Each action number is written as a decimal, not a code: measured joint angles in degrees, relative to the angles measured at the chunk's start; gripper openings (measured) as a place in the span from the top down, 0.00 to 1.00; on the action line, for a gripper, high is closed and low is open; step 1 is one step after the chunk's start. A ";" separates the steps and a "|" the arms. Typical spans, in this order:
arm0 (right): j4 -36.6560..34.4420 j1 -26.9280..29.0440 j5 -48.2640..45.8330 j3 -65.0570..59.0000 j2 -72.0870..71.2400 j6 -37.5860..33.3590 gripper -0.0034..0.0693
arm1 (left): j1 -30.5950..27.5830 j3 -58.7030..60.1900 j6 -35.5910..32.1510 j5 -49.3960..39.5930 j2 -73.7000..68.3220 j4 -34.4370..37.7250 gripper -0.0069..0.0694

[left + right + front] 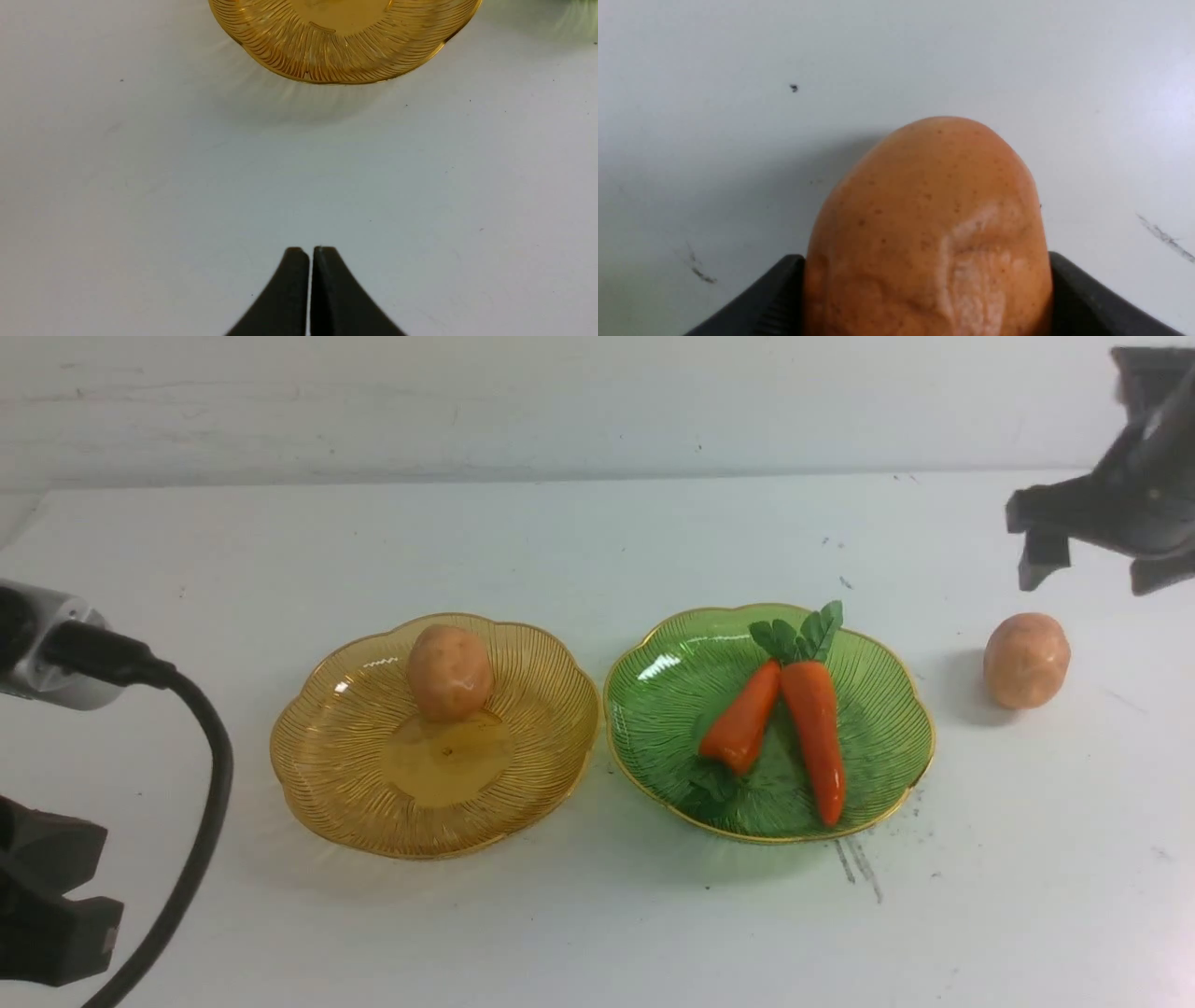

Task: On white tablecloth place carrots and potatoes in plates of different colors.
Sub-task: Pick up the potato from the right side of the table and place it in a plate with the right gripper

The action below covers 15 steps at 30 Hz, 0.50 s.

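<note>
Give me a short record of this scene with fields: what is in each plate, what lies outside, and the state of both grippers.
amber plate: one potato, on the far side
green plate: short carrot and long carrot, side by side
loose potato: on the cloth, right of the green plate
left gripper: shut, empty, over bare cloth near the amber plate
right gripper: open, raised over the loose potato, not gripping it
not yet done: loose potato in a plate

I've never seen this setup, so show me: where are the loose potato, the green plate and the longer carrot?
loose potato (1025, 660), front view, middle of its skin.
green plate (661, 705), front view, bare ribbed wall on its left.
longer carrot (816, 735), front view, middle of its orange body.
</note>
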<state>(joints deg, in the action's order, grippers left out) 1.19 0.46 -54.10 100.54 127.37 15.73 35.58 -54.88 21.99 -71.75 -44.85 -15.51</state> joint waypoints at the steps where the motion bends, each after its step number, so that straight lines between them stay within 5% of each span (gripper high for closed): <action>1: -0.07 0.00 -0.18 0.01 0.27 0.00 0.17 | 0.00 0.00 0.00 0.00 0.00 0.00 0.91; 8: -4.06 -0.27 -6.15 6.02 -2.03 -3.14 0.21 | 0.00 0.00 0.00 0.00 0.00 -0.06 0.91; 11: -15.72 -2.89 -7.21 10.58 -7.45 -9.48 0.21 | 0.00 0.00 0.00 0.26 0.00 -0.34 0.91; 15: -32.57 -14.46 -8.68 13.36 -9.99 -20.03 0.21 | 0.00 0.00 0.58 1.66 0.03 -0.68 0.91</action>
<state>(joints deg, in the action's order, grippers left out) -31.38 -14.00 -62.79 113.89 117.38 -4.31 35.58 -54.88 22.57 -70.09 -44.82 -16.18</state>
